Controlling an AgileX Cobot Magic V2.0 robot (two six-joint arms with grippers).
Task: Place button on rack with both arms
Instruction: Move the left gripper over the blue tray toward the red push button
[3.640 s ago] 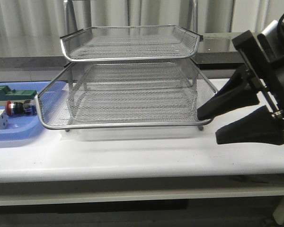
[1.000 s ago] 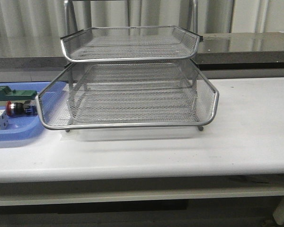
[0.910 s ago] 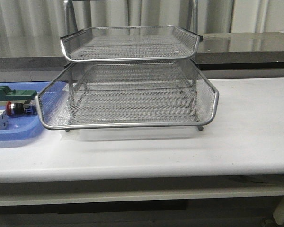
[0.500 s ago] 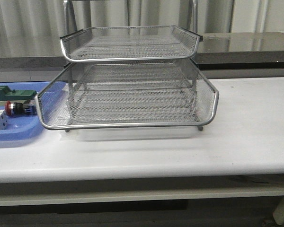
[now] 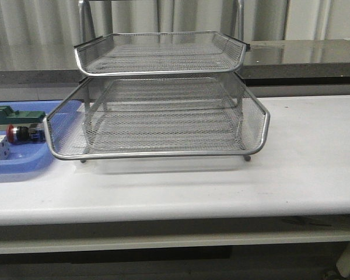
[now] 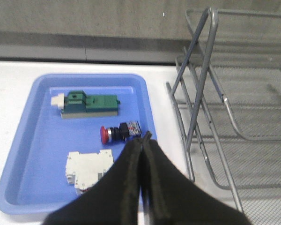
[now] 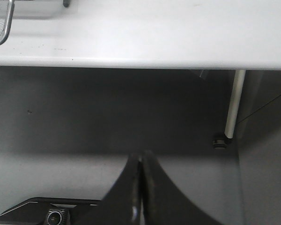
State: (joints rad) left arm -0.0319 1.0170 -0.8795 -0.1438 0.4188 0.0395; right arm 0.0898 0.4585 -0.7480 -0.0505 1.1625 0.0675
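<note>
our left pincer (image 6: pixel 144 137) is closed on nothing, its two black fingers pressed together, and it hangs above the blue tray (image 6: pixel 28 154) with its tips just beside the button (image 6: pixel 120 132). our right pincer (image 7: pixel 140 157) is closed and empty too, held high in front of the table (image 7: pixel 145 42), above its edge, with the grey floor under it. the button lies on its side in the blue tray, red head pointing away from the rack (image 5: pixel 163 116), blue block towards it. in the same tray we see a green block (image 6: pixel 89 104) beyond the button and a white block (image 6: pixel 88 169) on its nearer side, each apart from it. the rack stands on the table just beside the tray, and we see nothing on its mesh tiers.
</note>
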